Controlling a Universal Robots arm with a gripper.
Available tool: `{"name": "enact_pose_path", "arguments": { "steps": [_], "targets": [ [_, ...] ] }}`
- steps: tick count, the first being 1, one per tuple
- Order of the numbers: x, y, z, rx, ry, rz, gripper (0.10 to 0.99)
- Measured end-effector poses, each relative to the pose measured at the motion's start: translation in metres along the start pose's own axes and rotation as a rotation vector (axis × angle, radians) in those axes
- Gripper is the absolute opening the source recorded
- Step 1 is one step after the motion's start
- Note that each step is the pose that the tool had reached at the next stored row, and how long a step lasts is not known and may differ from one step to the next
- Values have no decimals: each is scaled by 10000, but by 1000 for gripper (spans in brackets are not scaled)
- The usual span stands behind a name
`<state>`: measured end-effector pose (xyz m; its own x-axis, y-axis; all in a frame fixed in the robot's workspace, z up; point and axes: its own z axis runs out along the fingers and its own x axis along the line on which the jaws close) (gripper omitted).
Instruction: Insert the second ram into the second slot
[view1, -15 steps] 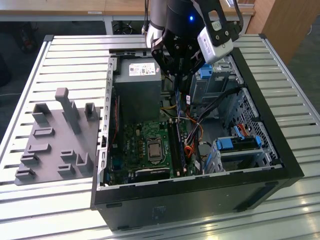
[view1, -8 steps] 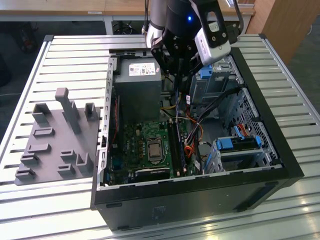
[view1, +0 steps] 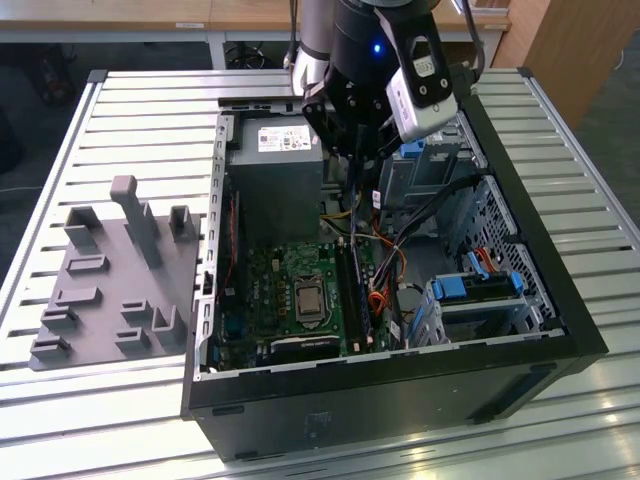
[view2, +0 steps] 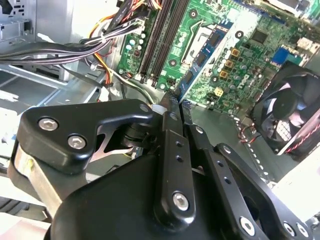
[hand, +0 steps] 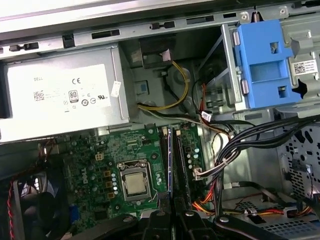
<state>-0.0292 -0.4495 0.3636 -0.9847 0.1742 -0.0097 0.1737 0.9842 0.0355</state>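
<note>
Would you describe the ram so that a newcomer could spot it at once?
Look inside the open black case, above the green motherboard. The ram is the thin blue board clamped in the end effector, over the black slots; unlike the chunky blue latch, it is flat and narrow.

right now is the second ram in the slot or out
Out: the second ram is clamped in the gripper, held above the motherboard.

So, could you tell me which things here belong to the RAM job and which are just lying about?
Job: ram, held by gripper; memory slots; motherboard.
Lying about: power supply; fan; blue latch; cables; grey fixture.
</note>
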Motion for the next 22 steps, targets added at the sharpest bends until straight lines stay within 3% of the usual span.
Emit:
{"name": "enact_pose_path", "arguments": {
  "steps": [5,22],
  "targets": [
    [-1,-1,33,-3,28,-528,137],
    [0,-3,71,-2,40,-534,137]
  ]
}}
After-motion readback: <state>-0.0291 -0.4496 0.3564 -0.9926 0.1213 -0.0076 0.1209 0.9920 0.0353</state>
